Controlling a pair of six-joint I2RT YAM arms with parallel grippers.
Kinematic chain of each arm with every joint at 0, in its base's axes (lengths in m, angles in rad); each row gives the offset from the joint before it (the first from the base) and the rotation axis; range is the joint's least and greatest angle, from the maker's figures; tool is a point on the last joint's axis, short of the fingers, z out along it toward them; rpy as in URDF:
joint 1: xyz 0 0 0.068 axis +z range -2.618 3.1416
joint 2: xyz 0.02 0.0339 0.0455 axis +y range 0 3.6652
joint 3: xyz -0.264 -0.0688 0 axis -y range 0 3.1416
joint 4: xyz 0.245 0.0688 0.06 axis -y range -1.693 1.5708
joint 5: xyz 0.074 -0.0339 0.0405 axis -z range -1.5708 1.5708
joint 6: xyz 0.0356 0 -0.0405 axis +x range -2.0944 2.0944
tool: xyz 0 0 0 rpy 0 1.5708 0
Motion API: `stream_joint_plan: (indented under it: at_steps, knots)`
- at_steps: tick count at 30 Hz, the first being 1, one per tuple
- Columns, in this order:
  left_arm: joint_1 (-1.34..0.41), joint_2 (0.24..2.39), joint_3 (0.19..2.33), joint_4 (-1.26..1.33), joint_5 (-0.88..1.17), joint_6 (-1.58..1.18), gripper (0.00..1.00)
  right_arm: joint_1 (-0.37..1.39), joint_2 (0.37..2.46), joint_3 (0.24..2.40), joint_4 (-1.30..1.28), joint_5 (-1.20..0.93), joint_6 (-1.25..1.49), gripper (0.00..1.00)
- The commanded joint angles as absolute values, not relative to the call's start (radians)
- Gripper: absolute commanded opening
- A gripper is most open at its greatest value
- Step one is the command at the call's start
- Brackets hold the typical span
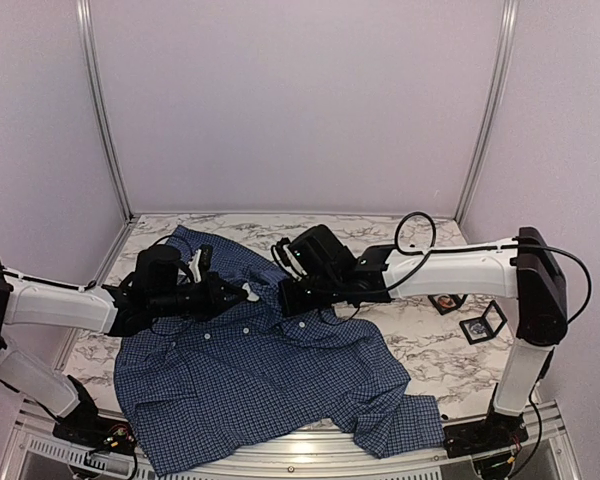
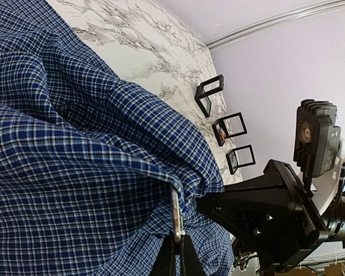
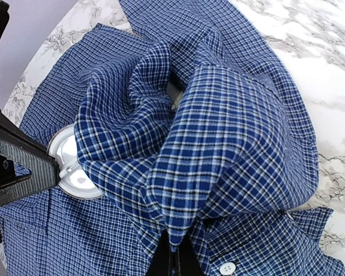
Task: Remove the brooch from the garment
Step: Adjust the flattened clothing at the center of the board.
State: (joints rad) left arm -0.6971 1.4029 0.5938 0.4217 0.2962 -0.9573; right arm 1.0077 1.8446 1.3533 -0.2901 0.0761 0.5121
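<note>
**Operator:** What has the left side got?

**Spotter:** Your left pincer (image 2: 176, 253) is pressed together on the round white brooch and holds it up off the counter (image 1: 420, 340). I'd judge the point is to put the fabric under tension, so a pin can be worked out of it.

**Operator:** And in the middle, where's the brooch?

**Spotter:** You can see it plainly, in your left pincer. The cloth rises in a bunched ridge between your two pincers. The right wrist view shows it as a round white disc beside that ridge. Nothing shows it off the garment yet.

**Operator:** And the right?

**Spotter:** Your right pincer (image 3: 172, 260) is pinched tight on a fold of the garment, just beside the left one, which holds the brooch. The small black frames (image 1: 483, 325) lie well apart on the counter to the right, out of the way of the pull
</note>
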Motion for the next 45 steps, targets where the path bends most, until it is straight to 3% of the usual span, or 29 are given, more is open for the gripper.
stream_joint_plan:
  at_steps: [1, 10, 24, 35, 42, 45]
  knots:
    - [-0.679, 1.387, 0.607, 0.456, 0.368, -0.924, 0.0, 0.989, 1.787, 1.327, -0.27, 0.097, 0.523, 0.0]
    - [-0.673, 1.397, 0.597, 0.516, 0.373, -0.936, 0.0, 1.004, 1.777, 1.34, -0.218, 0.016, 0.461, 0.0]
    - [-0.677, 1.391, 0.573, 0.695, 0.085, -0.99, 0.0, 1.074, 1.846, 1.402, -0.146, -0.184, 0.395, 0.0]
    - [-0.72, 1.361, 0.54, 0.789, 0.008, -0.882, 0.0, 1.058, 1.865, 1.439, -0.168, -0.161, 0.411, 0.0]
    - [-0.751, 1.264, 0.506, 0.657, -0.084, -0.754, 0.0, 1.021, 1.773, 1.426, -0.162, -0.173, 0.39, 0.36]
    - [-0.756, 1.236, 0.483, 0.584, -0.082, -0.769, 0.0, 1.004, 1.762, 1.451, -0.167, -0.193, 0.375, 0.45]
